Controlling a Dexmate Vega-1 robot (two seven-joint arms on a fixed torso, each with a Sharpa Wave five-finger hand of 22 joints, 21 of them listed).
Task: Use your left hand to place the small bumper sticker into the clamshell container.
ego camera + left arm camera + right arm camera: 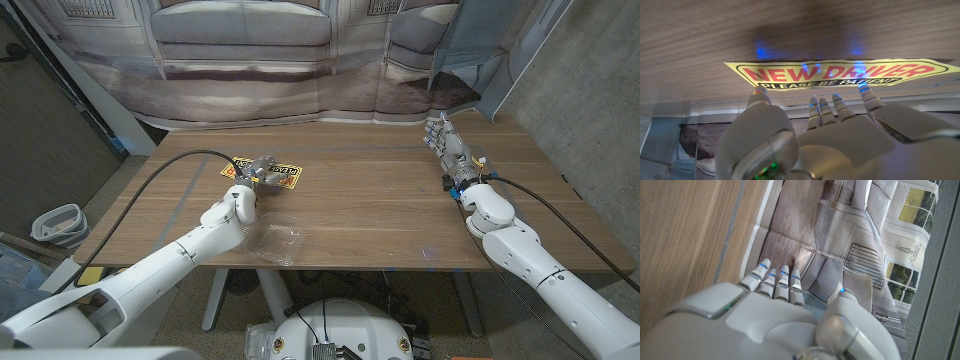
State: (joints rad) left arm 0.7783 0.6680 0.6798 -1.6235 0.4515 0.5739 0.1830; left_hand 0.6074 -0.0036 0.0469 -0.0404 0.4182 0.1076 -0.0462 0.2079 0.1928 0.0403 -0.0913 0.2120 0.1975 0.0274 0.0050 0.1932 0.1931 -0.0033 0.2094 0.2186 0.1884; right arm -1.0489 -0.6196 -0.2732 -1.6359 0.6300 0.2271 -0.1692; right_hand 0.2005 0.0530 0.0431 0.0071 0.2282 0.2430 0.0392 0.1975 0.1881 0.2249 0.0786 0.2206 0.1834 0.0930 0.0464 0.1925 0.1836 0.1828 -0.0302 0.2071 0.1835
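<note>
A yellow bumper sticker with red "NEW DRIVER" lettering lies flat on the wooden table; the left wrist view shows the sticker close up. My left hand hovers at the sticker's near edge with fingers spread and nothing between them. In the left wrist view its fingertips reach the sticker's edge. A clear clamshell container sits near the table's front edge, just right of my left forearm. My right hand stands at the right side of the table, fingers straight, holding nothing.
A black cable arcs over the table's left part to my left arm. A printed backdrop hangs behind the far edge. A white bucket stands on the floor to the left.
</note>
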